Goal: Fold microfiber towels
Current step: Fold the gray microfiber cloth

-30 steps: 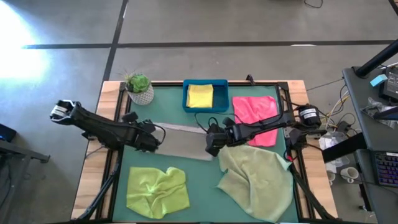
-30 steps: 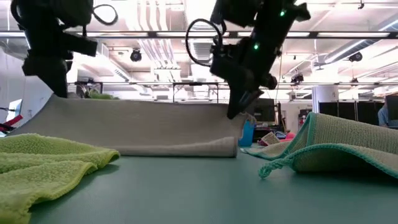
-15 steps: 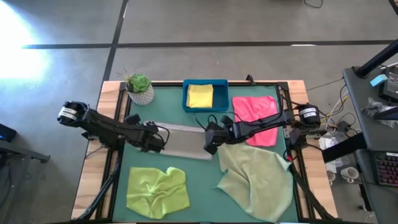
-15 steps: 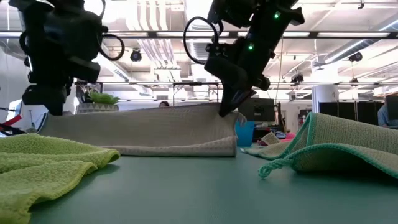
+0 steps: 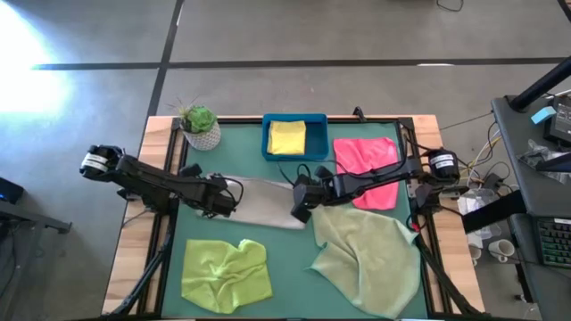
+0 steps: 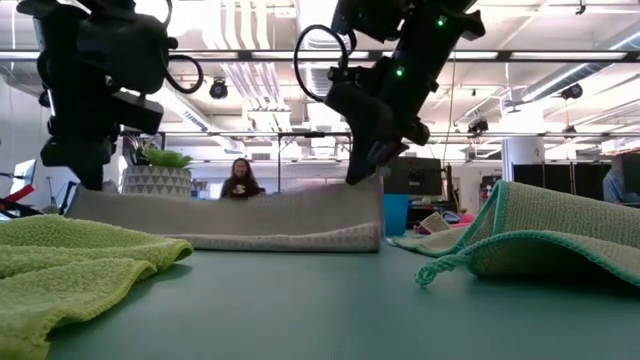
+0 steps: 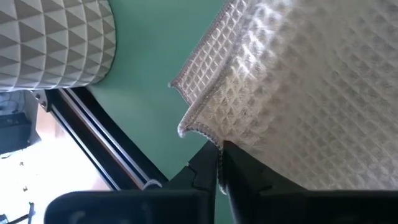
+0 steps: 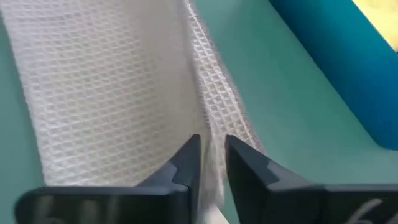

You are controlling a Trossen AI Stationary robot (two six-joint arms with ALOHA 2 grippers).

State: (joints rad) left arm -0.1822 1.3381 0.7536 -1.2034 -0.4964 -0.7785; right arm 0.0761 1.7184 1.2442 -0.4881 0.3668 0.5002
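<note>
The light grey towel [image 5: 263, 203] lies folded mid-table, its upper layer held up along the far edge [image 6: 240, 195]. My left gripper [image 5: 225, 196] is shut on its left end. My right gripper [image 5: 300, 200] stands at its right end, fingers a little apart with the towel's edge [image 8: 211, 158] between them. The lime green towel [image 5: 225, 275] lies crumpled at the near left and the pale sage towel [image 5: 368, 259] at the near right. The hot pink towel [image 5: 368, 159] lies flat at the far right. The yellow towel [image 5: 287, 137] lies in the blue tray [image 5: 268, 148]. My left gripper pinches the grey towel's left corner [image 7: 211, 140] between its two fingers, where two hemmed layers meet. The fingers slant down from the table's left. That end stands a little above the table [image 6: 85, 190], the lower fold resting on it. My right gripper has the towel's right edge in the gap between its fingers [image 8: 186, 163]; whether they touch it, I cannot tell.
A potted plant [image 5: 200, 127] in a patterned white pot stands at the far left corner. The table's raised black rail [image 5: 175, 160] runs along its sides. A person [image 6: 240, 178] shows in the room beyond the table.
My left gripper has gone down and slightly toward the table's right. The grey towel's raised upper layer has sunk with it and now sags in the middle, while its lower fold has stayed on the table.
</note>
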